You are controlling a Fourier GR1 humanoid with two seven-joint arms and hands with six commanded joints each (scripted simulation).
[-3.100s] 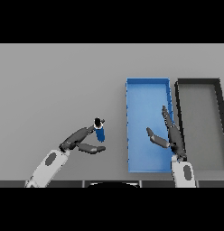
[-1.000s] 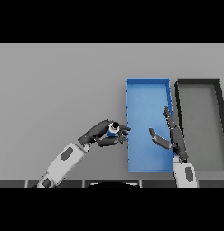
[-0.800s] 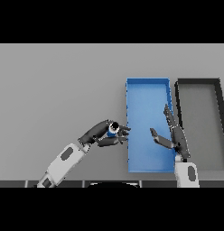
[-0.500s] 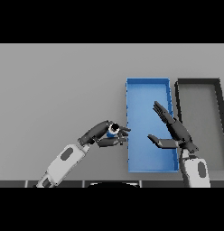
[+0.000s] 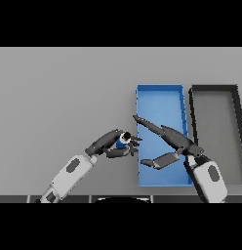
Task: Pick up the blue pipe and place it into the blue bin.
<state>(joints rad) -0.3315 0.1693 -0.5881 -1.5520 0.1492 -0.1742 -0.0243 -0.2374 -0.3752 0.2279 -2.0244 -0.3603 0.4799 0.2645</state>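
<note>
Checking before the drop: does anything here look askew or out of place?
Nothing spilled or damaged. One oddity: the right hand stretches open across the blue bin, reaching toward the left hand, which holds the blue pipe just outside the bin's left wall.

Blue pipe [image 5: 121, 144], blue bin [image 5: 159, 89], black bin [image 5: 214, 88], grey table [image 5: 64, 93].

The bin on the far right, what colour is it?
Black, with a grey floor: the black bin, seen in the head view.
</note>
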